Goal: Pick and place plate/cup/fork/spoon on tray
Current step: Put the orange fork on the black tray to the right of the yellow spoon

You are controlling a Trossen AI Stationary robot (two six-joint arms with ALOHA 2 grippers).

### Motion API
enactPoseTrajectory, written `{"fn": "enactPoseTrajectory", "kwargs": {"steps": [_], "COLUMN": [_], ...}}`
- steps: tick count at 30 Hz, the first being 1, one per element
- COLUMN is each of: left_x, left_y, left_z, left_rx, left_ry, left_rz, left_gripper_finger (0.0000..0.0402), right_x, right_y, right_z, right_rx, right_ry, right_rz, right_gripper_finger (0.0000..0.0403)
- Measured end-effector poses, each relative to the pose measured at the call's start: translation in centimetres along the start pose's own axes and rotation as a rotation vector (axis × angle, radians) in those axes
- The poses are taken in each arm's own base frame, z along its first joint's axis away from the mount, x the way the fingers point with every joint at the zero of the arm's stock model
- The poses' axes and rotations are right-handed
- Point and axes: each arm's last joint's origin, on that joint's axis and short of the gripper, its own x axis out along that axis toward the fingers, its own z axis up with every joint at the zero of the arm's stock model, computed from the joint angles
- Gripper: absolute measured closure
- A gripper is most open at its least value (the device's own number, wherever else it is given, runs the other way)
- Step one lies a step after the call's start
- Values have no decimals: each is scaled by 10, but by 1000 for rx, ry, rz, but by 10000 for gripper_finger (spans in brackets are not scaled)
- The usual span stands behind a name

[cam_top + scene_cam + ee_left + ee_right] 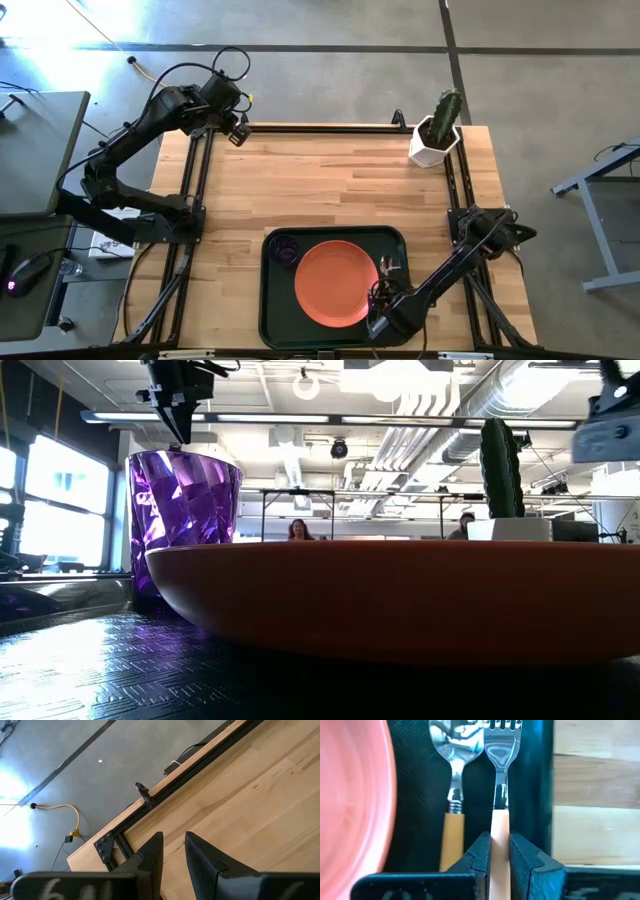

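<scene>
The dark green tray lies at the table's near middle. On it are the orange-red plate, the purple cup at its far left, and the spoon and the fork side by side along its right rim. My right gripper is low over the tray's right part, shut on the fork. My left gripper hangs partly open and empty above the table's far left corner. My right gripper pinches the fork's wooden handle between its two fingers, behind the metal neck. The fingers come from the table's near side, slanting down, and lie along the handle. The fork points its tines toward the far edge, beside the spoon and over the tray's floor.
A white pot with a green cactus stands at the table's far right corner. Black frame rails run along the table's left, right and far edges. Bare wood lies between the tray and the far edge. People sit in the room behind.
</scene>
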Motion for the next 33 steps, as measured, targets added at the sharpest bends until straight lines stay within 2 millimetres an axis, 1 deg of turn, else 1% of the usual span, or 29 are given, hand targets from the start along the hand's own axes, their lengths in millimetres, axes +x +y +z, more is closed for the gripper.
{"fn": "enactPoseTrajectory", "kwargs": {"steps": [5, 17, 33], "left_x": [0, 0, 0], "left_y": [0, 0, 0], "left_z": [0, 0, 0], "left_rx": [6, 33, 31], "left_ry": [0, 0, 0], "left_rz": [0, 0, 0], "left_gripper_finger": [330, 330, 330], "right_x": [10, 10, 11], "right_y": [4, 3, 4], "right_z": [-3, -1, 0], "right_rx": [14, -3, -20], "right_ry": [51, 45, 43], "right_rz": [24, 4, 6], "right_gripper_finger": [378, 374, 307]}}
